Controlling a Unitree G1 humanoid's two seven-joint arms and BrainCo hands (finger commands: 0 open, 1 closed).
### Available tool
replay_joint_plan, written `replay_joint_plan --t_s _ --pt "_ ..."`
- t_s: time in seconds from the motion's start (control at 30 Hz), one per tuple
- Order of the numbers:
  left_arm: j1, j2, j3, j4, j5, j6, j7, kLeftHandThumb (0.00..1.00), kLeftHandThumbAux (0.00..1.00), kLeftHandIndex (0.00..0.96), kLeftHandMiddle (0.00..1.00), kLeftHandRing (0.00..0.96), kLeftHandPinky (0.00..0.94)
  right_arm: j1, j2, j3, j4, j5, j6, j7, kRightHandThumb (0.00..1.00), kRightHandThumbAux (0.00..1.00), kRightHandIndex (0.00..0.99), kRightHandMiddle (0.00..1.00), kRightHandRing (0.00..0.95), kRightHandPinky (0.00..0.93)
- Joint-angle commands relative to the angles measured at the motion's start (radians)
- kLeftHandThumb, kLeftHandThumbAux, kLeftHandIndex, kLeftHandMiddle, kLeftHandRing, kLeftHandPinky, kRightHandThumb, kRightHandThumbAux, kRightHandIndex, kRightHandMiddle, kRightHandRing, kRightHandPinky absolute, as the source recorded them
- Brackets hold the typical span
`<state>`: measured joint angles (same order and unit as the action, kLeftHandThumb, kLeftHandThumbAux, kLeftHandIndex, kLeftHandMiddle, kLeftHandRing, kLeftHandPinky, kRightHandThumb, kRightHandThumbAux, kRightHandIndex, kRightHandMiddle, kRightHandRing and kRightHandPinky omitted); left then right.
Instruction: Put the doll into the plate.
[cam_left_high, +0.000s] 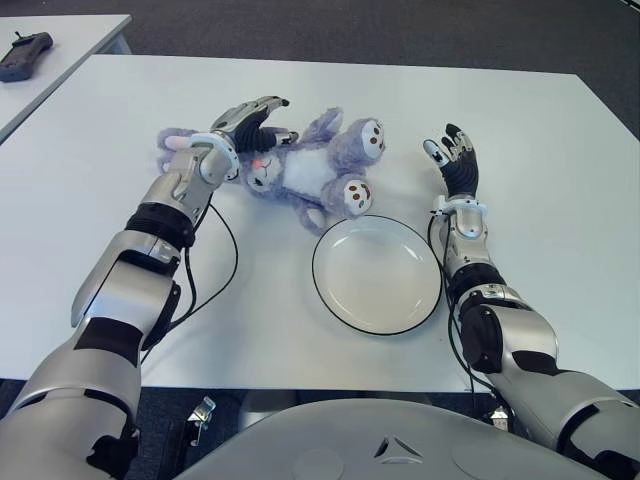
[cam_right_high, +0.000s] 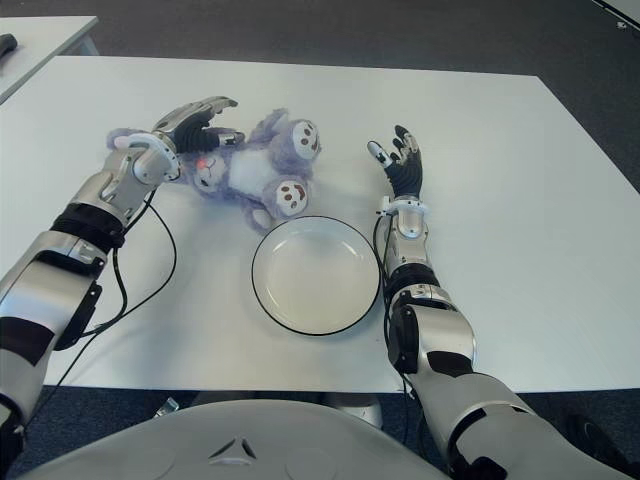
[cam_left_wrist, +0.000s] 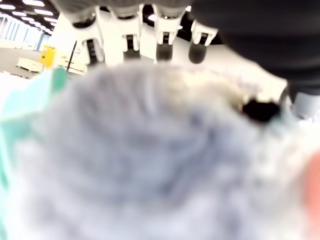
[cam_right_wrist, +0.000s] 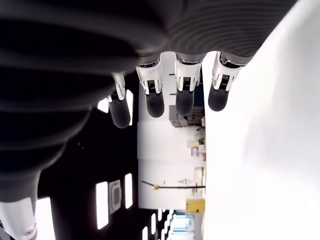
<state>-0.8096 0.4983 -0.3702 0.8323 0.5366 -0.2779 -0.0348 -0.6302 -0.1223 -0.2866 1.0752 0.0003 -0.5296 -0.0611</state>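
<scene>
A purple and white plush doll lies on its back on the white table, its feet pointing to the right, the white plate with a dark rim just in front of it. My left hand reaches over the doll's head from the left, fingers spread and only loosely arched above it. In the left wrist view the doll's fur fills the picture beneath the straight fingers. My right hand stands open, palm facing left, to the right of the doll and behind the plate's right side, holding nothing.
A dark handheld remote lies on a second table at the far left. A black cable runs along my left forearm over the table. The table's front edge is close to the plate.
</scene>
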Motion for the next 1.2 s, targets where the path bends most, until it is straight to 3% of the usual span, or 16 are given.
replay_joint_plan --t_s 0.03,0.67,0.77,0.87,1.03,1.07,1.2 --pt "-0.015 0.017 0.036 0.034 -0.034 -0.031 -0.026 0.255 0.309 0.020 0.054 0.128 0.265 0.381 0.094 -0.005 0.212 0.011 0.000 -0.015 0.000 0.619 0.126 0.086 0.060 0.080" --pt "-0.014 0.035 0.053 0.045 -0.044 -0.054 -0.039 0.263 0.326 0.019 0.045 0.120 0.237 0.379 0.098 0.029 0.202 -0.019 -0.019 -0.062 0.000 0.623 0.128 0.092 0.067 0.079" --pt "-0.012 0.038 0.057 0.053 -0.049 -0.068 -0.045 0.269 0.330 0.018 0.045 0.119 0.268 0.381 0.086 0.073 0.200 -0.067 -0.030 -0.108 0.000 0.634 0.126 0.088 0.063 0.069" --pt "-0.010 0.039 0.058 0.061 -0.050 -0.075 -0.045 0.271 0.331 0.016 0.046 0.123 0.276 0.377 0.074 0.162 0.169 -0.157 -0.059 -0.189 0.000 0.637 0.113 0.081 0.055 0.058" --pt "-0.005 0.036 0.057 0.077 -0.045 -0.087 -0.031 0.271 0.329 0.015 0.044 0.123 0.245 0.371 0.065 0.242 0.123 -0.224 -0.097 -0.271 0.000 0.640 0.095 0.077 0.051 0.054" --pt "-0.003 0.036 0.056 0.082 -0.043 -0.091 -0.026 0.269 0.329 0.010 0.041 0.108 0.162 0.370 0.056 0.258 0.120 -0.243 -0.103 -0.293 0.000 0.630 0.079 0.070 0.047 0.042" --pt "0.010 0.032 0.053 0.096 -0.035 -0.103 0.000 0.271 0.336 0.000 0.038 0.080 0.060 0.371 0.030 0.337 0.086 -0.332 -0.093 -0.397 0.015 0.602 0.056 0.057 0.043 0.043"
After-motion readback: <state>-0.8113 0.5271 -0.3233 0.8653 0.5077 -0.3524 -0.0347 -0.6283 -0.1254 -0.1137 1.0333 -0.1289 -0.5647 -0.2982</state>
